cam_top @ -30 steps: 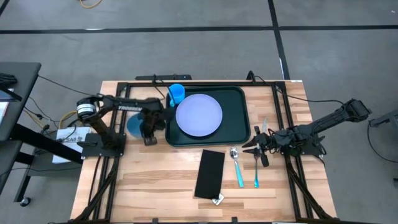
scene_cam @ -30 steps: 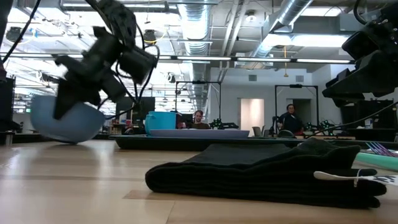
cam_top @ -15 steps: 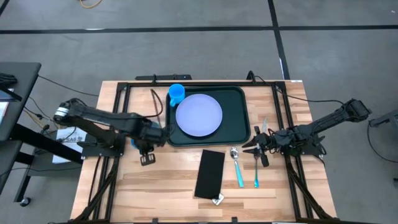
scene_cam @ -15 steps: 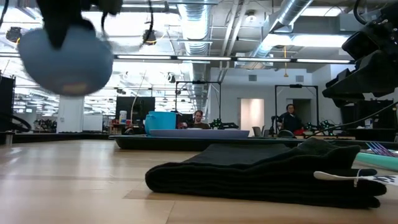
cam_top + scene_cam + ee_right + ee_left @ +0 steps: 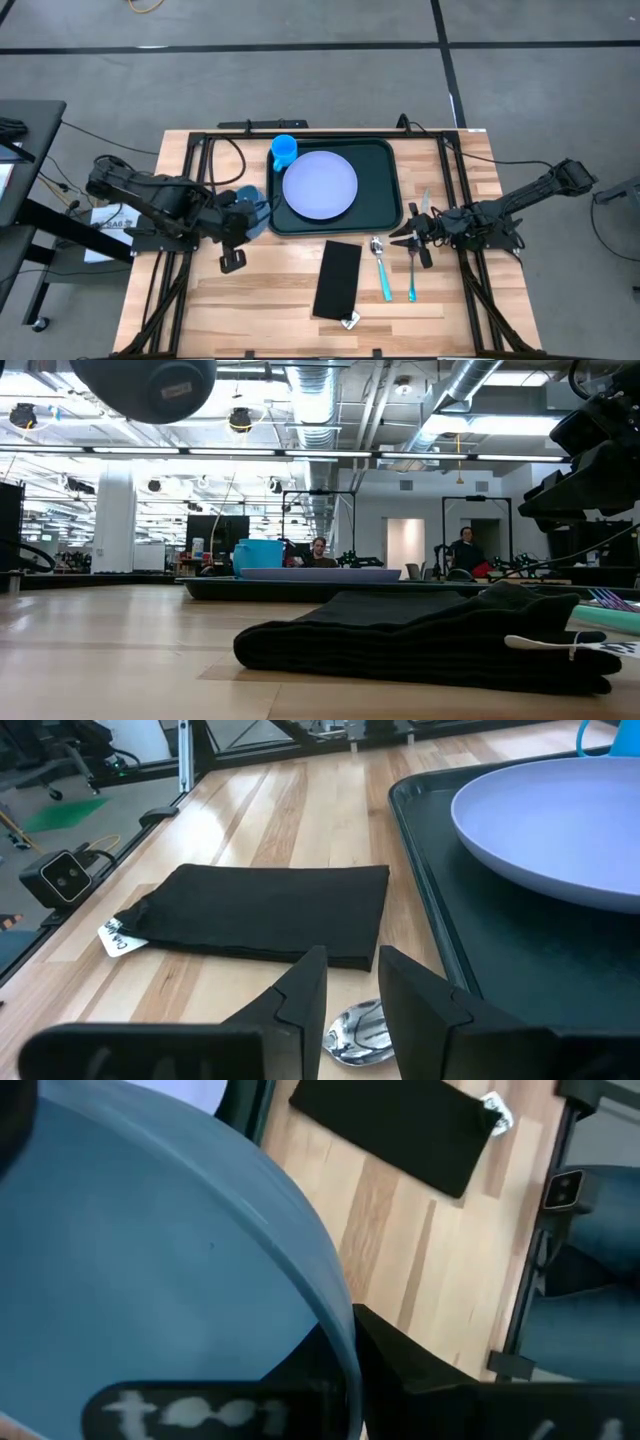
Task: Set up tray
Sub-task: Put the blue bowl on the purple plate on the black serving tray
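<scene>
My left gripper (image 5: pixel 240 216) is shut on a blue bowl (image 5: pixel 252 200) and holds it in the air just left of the dark green tray (image 5: pixel 385 190). In the low view the bowl (image 5: pixel 150 385) shows from below, high above the table. A lavender plate (image 5: pixel 320 185) and a blue cup (image 5: pixel 284 150) stand on the tray. My right gripper (image 5: pixel 412 238) waits low at the table's right, its fingers (image 5: pixel 300 992) slightly apart with nothing between them. Just beyond them lies a spoon (image 5: pixel 350 1030). My left gripper pinches the bowl's wall at the rim (image 5: pixel 335 1315), one finger inside the bowl and one finger (image 5: pixel 420 1370) outside it. The fingers slant steeply down from above. The bowl is lifted clear of the table, tilted.
A black folded napkin (image 5: pixel 338 278) with a small tag lies near the table's front edge. Beside it on the right are a spoon (image 5: pixel 382 268) and a fork (image 5: pixel 411 275) with teal handles. A knife (image 5: pixel 424 205) lies right of the tray.
My left gripper has lifted the bowl from the table left of the tray, high into the air. It has swung toward the near edge and tipped to point more steeply down. The bowl is clear of the table now.
</scene>
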